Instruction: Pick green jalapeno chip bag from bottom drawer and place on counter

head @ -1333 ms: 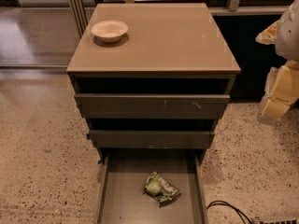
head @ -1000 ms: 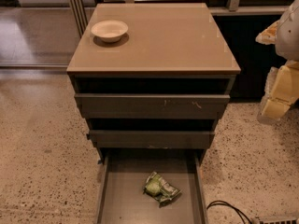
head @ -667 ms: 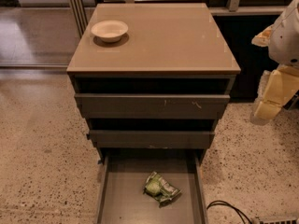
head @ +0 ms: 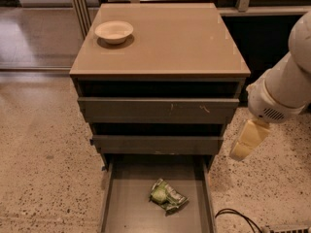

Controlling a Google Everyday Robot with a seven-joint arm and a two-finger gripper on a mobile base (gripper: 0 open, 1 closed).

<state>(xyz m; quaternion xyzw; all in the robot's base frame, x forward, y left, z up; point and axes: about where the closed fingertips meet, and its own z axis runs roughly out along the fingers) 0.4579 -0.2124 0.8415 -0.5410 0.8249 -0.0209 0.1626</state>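
In open bottom drawer (head: 127, 208), mid-floor: crumpled green jalapeno chip bag (head: 168, 196), lying loose, clear of side walls. Gripper (head: 247, 140) right of cabinet, beside 2 upper drawers (head: 158, 109), over speckled floor (head: 43, 169), well apart from bag; open. White bowl (head: 113, 31) on counter (head: 170, 42), rear-left corner.

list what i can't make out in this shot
camera view:
- bottom drawer: near end cut off by the lower edge.
- upper drawers: insides lost in shadow.
- pincer, right of the drawers above the floor: its arm cut off by the right edge.
- green jalapeno chip bag: print unreadable, crumpled.
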